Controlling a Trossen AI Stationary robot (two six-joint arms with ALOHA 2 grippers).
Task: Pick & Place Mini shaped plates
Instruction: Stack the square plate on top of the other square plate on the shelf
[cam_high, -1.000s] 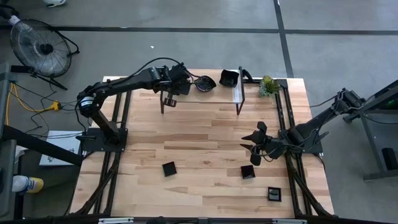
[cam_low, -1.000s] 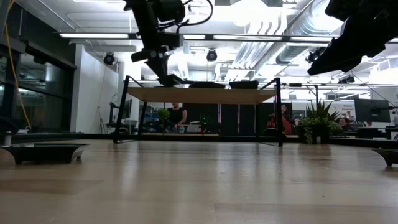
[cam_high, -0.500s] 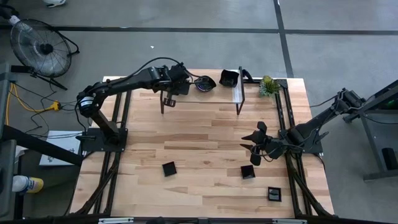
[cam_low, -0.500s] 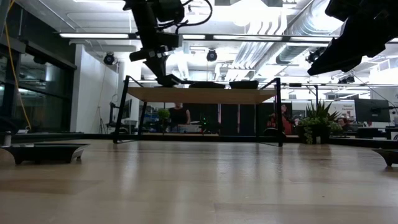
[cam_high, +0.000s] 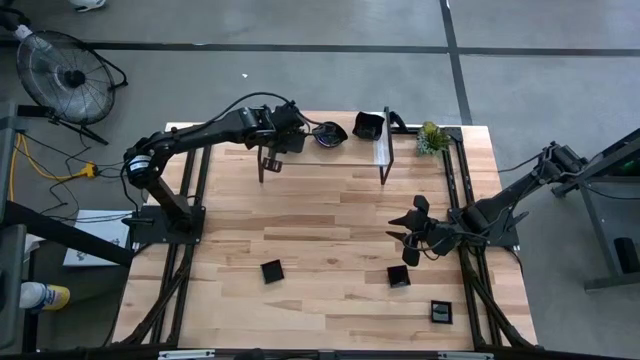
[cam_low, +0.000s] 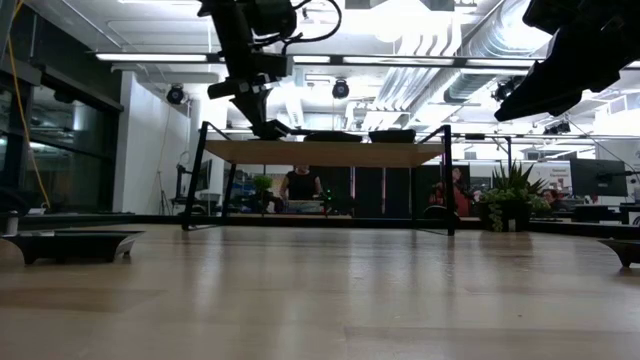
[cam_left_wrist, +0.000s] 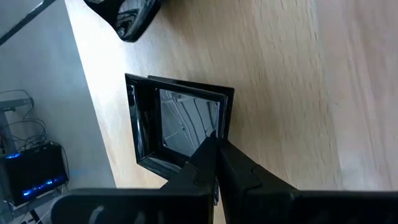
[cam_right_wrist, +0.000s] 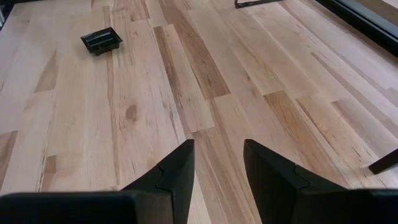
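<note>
Two mini shaped plates rest on a raised wooden shelf at the table's far side. A third, square glossy one is held at the shelf by my left gripper, which is shut and slants down with its tips over the plate's side. Three more black plates lie on the table's near half. My right gripper hangs open above the table's right part, with nothing between its fingers. My left gripper has its shut fingertips on one rim of the square plate, coming slantwise from above. They pinch the rim. The plate is tilted.
A small green plant stands at the far right corner. The shelf's black legs reach down to the table. A fan stands on the floor beyond the far left corner. Bare wood lies across the table's middle.
</note>
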